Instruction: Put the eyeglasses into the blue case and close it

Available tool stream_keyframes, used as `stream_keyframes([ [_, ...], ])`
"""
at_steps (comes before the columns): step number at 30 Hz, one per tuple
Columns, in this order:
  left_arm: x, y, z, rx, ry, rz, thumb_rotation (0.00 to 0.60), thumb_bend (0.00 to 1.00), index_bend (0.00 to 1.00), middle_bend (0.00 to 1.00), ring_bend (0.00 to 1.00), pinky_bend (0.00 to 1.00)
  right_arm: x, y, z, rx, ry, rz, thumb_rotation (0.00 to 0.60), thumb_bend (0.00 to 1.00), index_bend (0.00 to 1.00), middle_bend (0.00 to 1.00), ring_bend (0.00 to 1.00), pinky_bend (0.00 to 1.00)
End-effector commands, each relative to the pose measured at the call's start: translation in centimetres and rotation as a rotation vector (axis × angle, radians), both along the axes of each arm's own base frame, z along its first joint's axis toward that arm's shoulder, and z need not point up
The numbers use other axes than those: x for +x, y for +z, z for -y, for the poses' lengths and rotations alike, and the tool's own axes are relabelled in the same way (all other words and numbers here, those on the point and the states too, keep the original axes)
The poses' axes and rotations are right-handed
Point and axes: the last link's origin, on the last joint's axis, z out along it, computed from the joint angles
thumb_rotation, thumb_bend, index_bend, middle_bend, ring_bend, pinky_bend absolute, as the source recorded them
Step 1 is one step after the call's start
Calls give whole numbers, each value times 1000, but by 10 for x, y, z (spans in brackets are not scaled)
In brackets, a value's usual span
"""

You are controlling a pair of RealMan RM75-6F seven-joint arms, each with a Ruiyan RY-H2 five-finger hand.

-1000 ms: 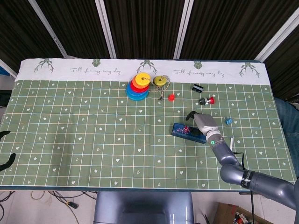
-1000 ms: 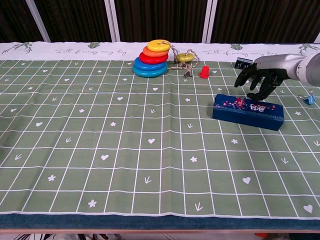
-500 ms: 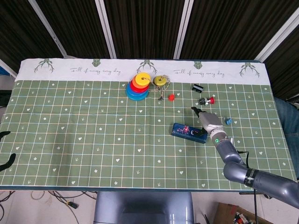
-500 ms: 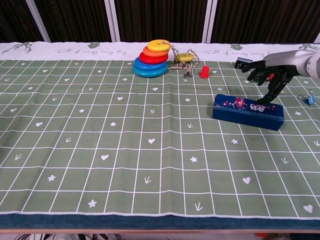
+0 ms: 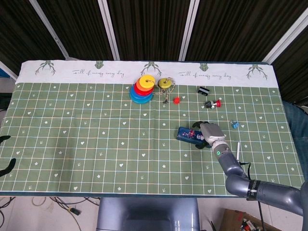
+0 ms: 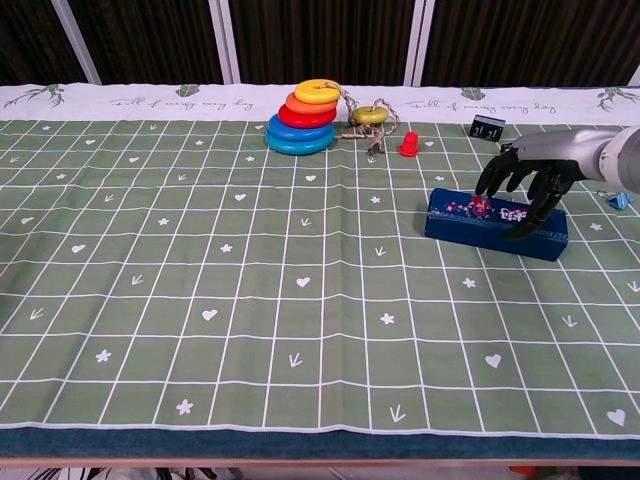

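Resting on the closed blue case (image 6: 495, 225), the right hand (image 6: 525, 180) has its fingers (image 6: 522, 227) spread and curled down, tips behind the case and thumb in front, gripping nothing. Case lies flat on the surface (image 6: 250, 300), right of centre. Eyeglasses not visible. Left hand (image 5: 6, 166) barely shows at frame edge; state undeterminable.

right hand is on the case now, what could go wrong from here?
1. The right hand has its fingers draped over the blue case; pressing off-centre might slide it on the tablecloth.
2. No eyeglasses show outside the closed-looking case, so whether they are inside cannot be confirmed.
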Motion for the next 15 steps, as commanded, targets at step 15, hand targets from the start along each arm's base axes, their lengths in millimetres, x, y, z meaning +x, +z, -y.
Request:
stream_keyframes([
  [15, 0, 0, 0, 1, 1, 2, 600, 309, 231, 7, 0, 0, -6, -8, 3, -34, -25, 10, 600, 290, 367, 315, 221, 224],
])
